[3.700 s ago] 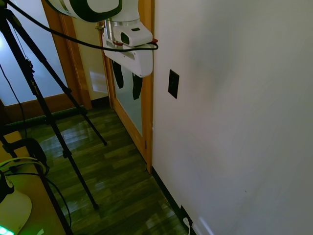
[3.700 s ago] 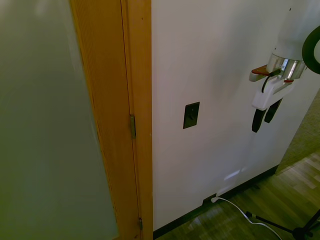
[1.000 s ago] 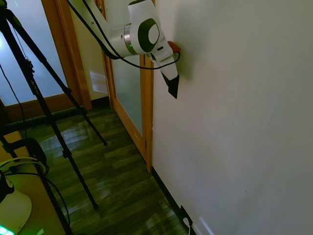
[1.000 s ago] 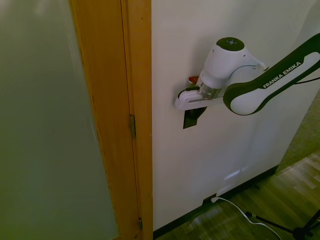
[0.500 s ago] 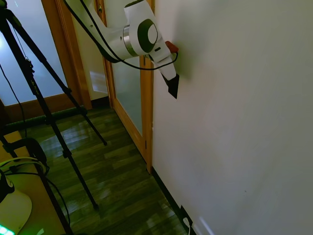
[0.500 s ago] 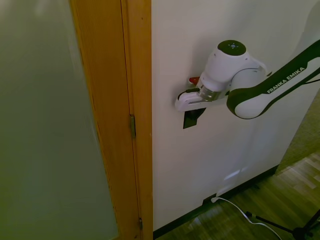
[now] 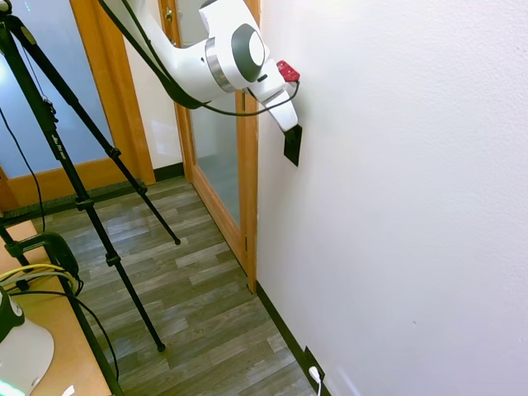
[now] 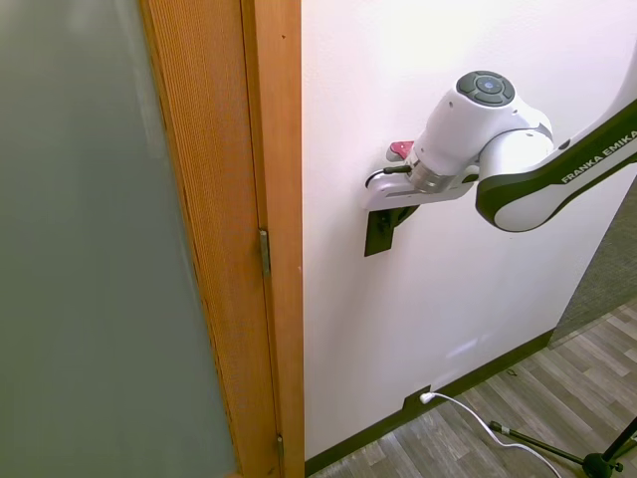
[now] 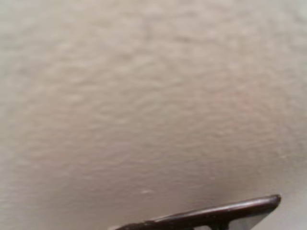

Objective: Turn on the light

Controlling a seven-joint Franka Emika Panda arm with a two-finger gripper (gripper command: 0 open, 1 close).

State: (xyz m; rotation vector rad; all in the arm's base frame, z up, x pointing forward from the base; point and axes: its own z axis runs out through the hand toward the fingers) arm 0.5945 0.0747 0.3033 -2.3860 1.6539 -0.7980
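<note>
Where the white wall (image 8: 448, 289) meets the wooden door frame (image 8: 274, 199), the switch (image 8: 378, 231) sits a little way out from the frame, a small flat black plate standing upright. My gripper (image 8: 396, 213) is pressed right up against its upper part, coming at it from the side away from the door, with my white hand lying nearly level along the wall. Whether my fingers are apart or together I cannot tell: they are dark against the dark plate and my own wrist covers them in both wide views. From the other side, the switch (image 7: 292, 145) shows below my hand as a dark slanted shape, with my gripper (image 7: 290, 130) at its top edge. Up close I see mostly textured pale wall (image 9: 144, 96), with one dark edge of the switch (image 9: 216, 214) showing. Beside the frame is a frosted glass door (image 8: 90, 259). Low on the wall, a white plug (image 8: 426, 397) sits in a black socket (image 8: 415, 400) at the skirting, above grey wood flooring (image 7: 190, 297).
</note>
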